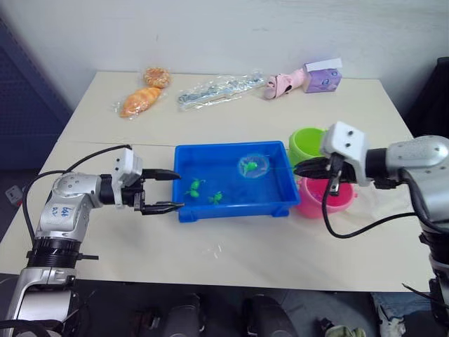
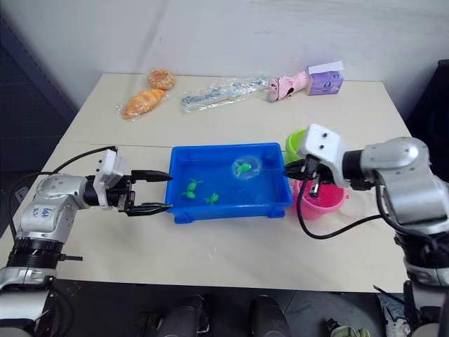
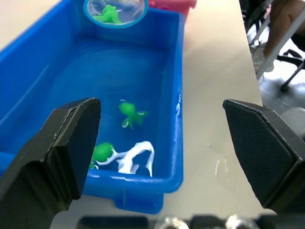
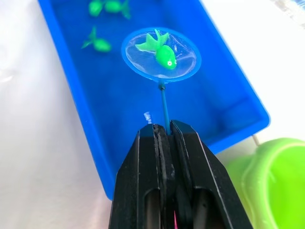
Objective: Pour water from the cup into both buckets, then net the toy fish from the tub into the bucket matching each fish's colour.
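The blue tub (image 1: 231, 209) sits mid-table with three green toy fish (image 1: 194, 187) (image 1: 216, 198) in its left half. Over its far right part is the net (image 4: 160, 53), a light blue hoop holding one green fish (image 4: 162, 53). My right gripper (image 4: 164, 131) is shut on the net's thin handle, beside the tub's right end. The lime green bucket (image 1: 307, 142) and the pink bucket (image 1: 319, 200) stand right of the tub, partly behind my right arm. At the tub's left end, my left gripper (image 1: 177, 190) is open with nothing in it. The clear cup stands right of the pink bucket, partly behind my right arm.
Along the table's far edge lie two bread pieces (image 1: 144, 98), a clear plastic bag (image 1: 217, 88), a pink toy (image 1: 284, 83) and a purple box (image 1: 323, 77). Bare tabletop lies in front of the tub, up to the near edge.
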`<control>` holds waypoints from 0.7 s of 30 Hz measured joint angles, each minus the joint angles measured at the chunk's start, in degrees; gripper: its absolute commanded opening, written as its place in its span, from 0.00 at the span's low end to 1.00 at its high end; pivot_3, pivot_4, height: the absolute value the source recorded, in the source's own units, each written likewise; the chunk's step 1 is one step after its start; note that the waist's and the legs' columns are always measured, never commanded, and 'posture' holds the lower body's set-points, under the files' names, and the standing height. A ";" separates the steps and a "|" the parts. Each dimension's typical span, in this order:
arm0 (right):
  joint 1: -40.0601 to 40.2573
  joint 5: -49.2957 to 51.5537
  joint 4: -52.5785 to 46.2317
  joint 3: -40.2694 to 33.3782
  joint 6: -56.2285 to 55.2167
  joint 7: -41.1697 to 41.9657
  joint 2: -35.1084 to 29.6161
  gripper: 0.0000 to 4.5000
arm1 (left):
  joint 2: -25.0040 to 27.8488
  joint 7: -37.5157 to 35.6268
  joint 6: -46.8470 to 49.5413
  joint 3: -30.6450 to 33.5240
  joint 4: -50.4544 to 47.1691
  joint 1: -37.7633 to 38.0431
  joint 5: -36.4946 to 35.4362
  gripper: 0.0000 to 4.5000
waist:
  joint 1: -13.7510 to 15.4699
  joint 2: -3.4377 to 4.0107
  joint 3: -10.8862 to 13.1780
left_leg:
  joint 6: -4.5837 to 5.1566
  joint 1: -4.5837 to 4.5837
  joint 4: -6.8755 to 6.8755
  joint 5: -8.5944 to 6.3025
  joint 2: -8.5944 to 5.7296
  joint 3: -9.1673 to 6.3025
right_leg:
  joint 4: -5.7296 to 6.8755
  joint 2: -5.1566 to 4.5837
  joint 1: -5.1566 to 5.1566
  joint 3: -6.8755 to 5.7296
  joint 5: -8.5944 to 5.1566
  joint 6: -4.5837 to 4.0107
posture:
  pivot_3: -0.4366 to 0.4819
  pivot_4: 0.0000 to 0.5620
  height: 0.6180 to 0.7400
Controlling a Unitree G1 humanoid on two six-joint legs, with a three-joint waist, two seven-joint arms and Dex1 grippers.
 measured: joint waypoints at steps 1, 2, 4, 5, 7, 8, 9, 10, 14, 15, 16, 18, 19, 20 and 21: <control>1.08 0.53 -0.67 -1.75 0.11 -0.93 -0.18 0.00 | -0.55 0.41 0.51 0.29 -0.01 -0.34 -0.32 0.98 | 0.02 0.00 0.00 | 0.00 0.00 0.00 0.00 0.00 0.00 | 0.00 0.00 0.00 0.00 0.00 0.00 | 0.48 0.27 1.00; 1.94 0.85 -1.20 -3.28 0.23 -1.76 -0.39 0.00 | -1.09 0.70 0.98 0.38 -0.01 -0.73 -0.70 0.98 | 0.05 0.00 0.00 | 0.00 0.00 0.01 0.00 0.00 0.00 | 0.00 0.00 0.00 0.00 0.00 0.00 | 0.48 0.27 1.00; 3.77 1.35 -1.97 -6.29 0.25 -3.55 -1.51 0.00 | -2.02 1.63 2.32 0.51 -0.40 -1.52 -1.52 0.98 | 0.14 0.00 0.00 | 0.00 -0.01 0.01 0.00 0.00 0.00 | 0.00 0.00 0.01 -0.01 0.00 0.00 | 0.48 0.27 1.00; 5.08 1.42 -2.27 -8.19 -0.23 -4.42 -2.54 0.00 | -2.76 2.35 3.35 0.58 -0.46 -2.12 -1.96 0.98 | 0.13 0.00 0.00 | 0.00 -0.01 0.00 0.00 0.00 0.01 | -0.01 0.00 0.01 0.00 0.00 0.00 | 0.48 0.27 1.00; 8.68 0.10 -1.80 -12.16 -2.67 -6.57 -5.33 0.00 | -4.98 4.33 5.41 0.87 -1.13 -3.43 -2.97 0.98 | 0.42 0.00 0.00 | 0.00 -0.02 0.00 0.00 -0.01 0.01 | -0.03 0.01 0.03 0.00 0.00 0.01 | 0.48 0.27 1.00; 9.37 -0.54 -1.33 -12.99 -3.28 -7.54 -5.83 0.00 | -5.61 4.83 5.98 0.99 -1.67 -3.56 -3.38 0.98 | 0.44 0.00 0.00 | 0.00 -0.01 0.02 0.00 -0.02 0.01 | -0.02 0.01 0.03 0.00 0.01 0.01 | 0.48 0.27 1.00; 10.58 -1.59 -0.37 -14.42 -4.08 -9.53 -6.47 0.00 | -6.85 5.61 6.80 0.94 -2.59 -3.96 -3.82 0.98 | 0.45 -0.01 0.00 | 0.00 -0.01 0.02 0.00 -0.02 0.03 | -0.03 0.01 0.04 0.01 0.01 0.02 | 0.48 0.27 1.00; 10.91 -2.42 0.52 -15.21 -4.20 -11.08 -6.53 0.00 | -7.63 6.01 7.32 0.92 -3.24 -4.02 -4.21 0.98 | 0.45 -0.01 0.00 | 0.00 -0.01 0.03 0.01 -0.02 0.04 | -0.03 0.01 0.04 0.01 0.01 0.02 | 0.48 0.27 1.00; 13.07 -6.16 3.84 -16.71 -8.80 -16.98 -7.19 0.00 | -10.94 7.64 8.46 0.03 -5.82 -4.03 -4.40 0.98 | -0.11 0.00 0.00 | -0.07 0.03 0.00 0.06 0.02 0.10 | 0.00 0.09 0.03 0.05 0.01 0.02 | 0.48 0.27 1.00; 13.26 -6.92 4.45 -16.71 -10.04 -17.89 -7.19 0.00 | -11.45 7.90 8.54 -0.27 -6.33 -4.03 -4.40 0.98 | -0.13 0.00 0.00 | -0.08 0.03 0.00 0.07 0.03 0.10 | 0.00 0.11 0.03 0.05 0.01 0.02 | 0.48 0.27 1.00; 13.49 -8.14 5.36 -16.59 -12.14 -19.36 -7.19 0.00 | -12.23 8.07 8.52 -0.84 -6.89 -4.03 -4.40 0.98 | -0.12 0.01 -0.01 | -0.09 0.04 0.00 0.07 0.04 0.11 | 0.00 0.11 0.03 0.06 0.01 0.02 | 0.48 0.27 1.00; 13.62 -10.08 7.12 -15.81 -16.30 -21.35 -7.21 0.00 | -12.85 8.13 8.33 -1.74 -6.99 -4.00 -4.27 0.98 | -0.10 0.00 -0.01 | -0.10 0.06 0.01 0.08 0.04 0.12 | 0.02 0.11 0.03 0.07 0.01 0.02 | 0.48 0.27 1.00; 13.94 -11.18 7.97 -15.14 -18.69 -22.24 -7.28 0.00 | -12.86 8.13 8.16 -1.96 -6.98 -3.94 -4.15 0.98 | -0.09 0.01 -0.01 | -0.10 0.06 0.01 0.09 0.04 0.12 | 0.02 0.11 0.03 0.08 0.01 0.02 | 0.48 0.27 1.00; 14.43 -12.35 9.10 -14.17 -21.43 -23.17 -7.37 0.00 | -12.85 8.13 7.84 -1.97 -6.95 -3.94 -3.98 0.98 | -0.05 0.00 -0.01 | -0.09 0.06 0.01 0.09 0.04 0.12 | 0.01 0.11 0.03 0.08 0.01 0.02 | 0.48 0.27 1.00; 14.75 -13.72 10.22 -13.22 -23.70 -24.37 -7.36 0.00 | -12.85 8.14 7.48 -1.96 -6.84 -3.94 -3.83 0.98 | -0.01 0.01 -0.01 | -0.09 0.06 0.01 0.09 0.04 0.13 | 0.02 0.11 0.03 0.08 0.01 0.02 | 0.48 0.27 1.00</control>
